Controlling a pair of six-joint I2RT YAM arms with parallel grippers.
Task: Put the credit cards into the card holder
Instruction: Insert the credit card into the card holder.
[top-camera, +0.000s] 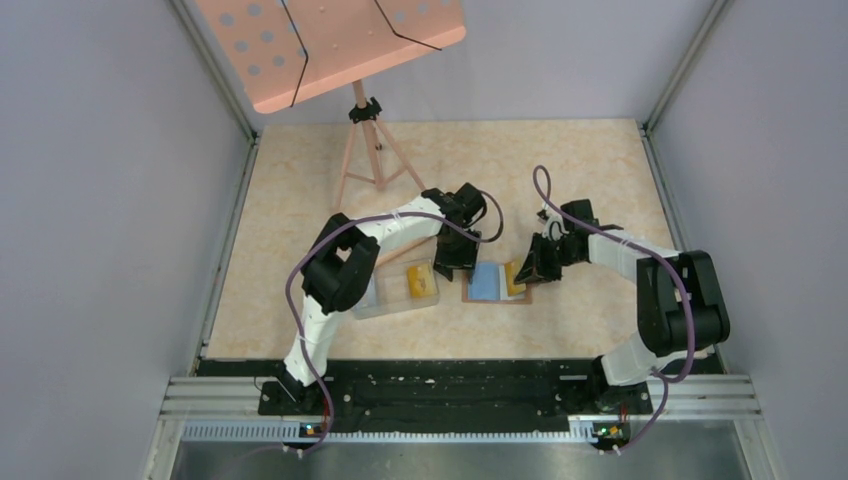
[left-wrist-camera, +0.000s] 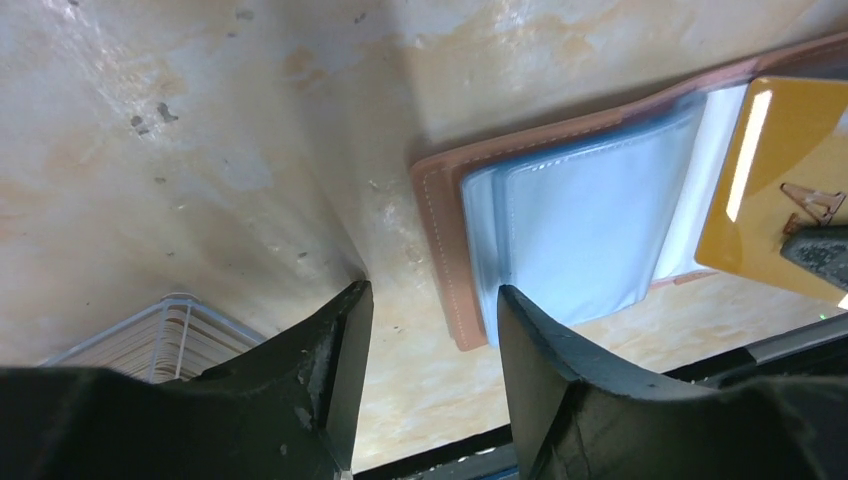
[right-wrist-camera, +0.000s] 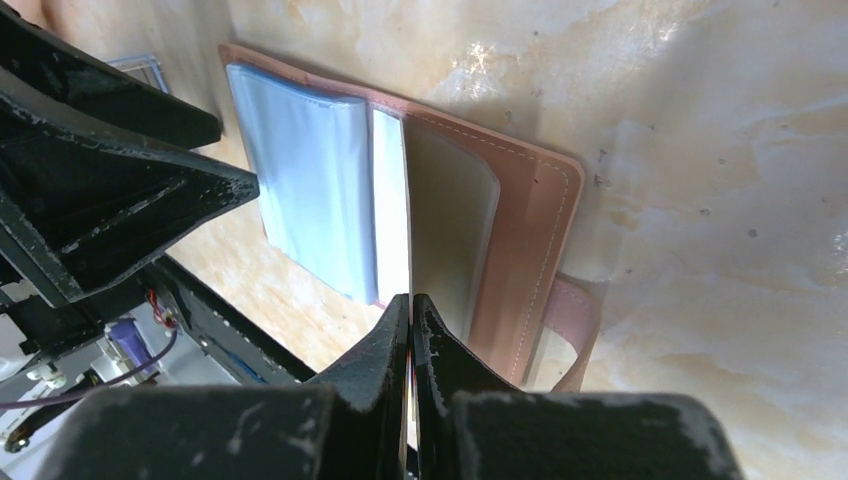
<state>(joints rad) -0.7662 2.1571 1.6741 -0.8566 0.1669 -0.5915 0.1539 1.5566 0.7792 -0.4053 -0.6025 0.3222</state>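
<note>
The left fingers (left-wrist-camera: 330, 350) stood spread with nothing between them, astride the card holder's left edge, with a clear tray (left-wrist-camera: 170, 335) close beside the left-hand one. From that edge to the right stretched the open brown card holder (left-wrist-camera: 445, 250), its pale blue sleeves facing up. The right fingers (right-wrist-camera: 392, 345) were pressed together, pinching the edge of a yellow card (left-wrist-camera: 770, 170), which sat tilted over the holder on the far side of the sleeves from the left fingers.
</note>
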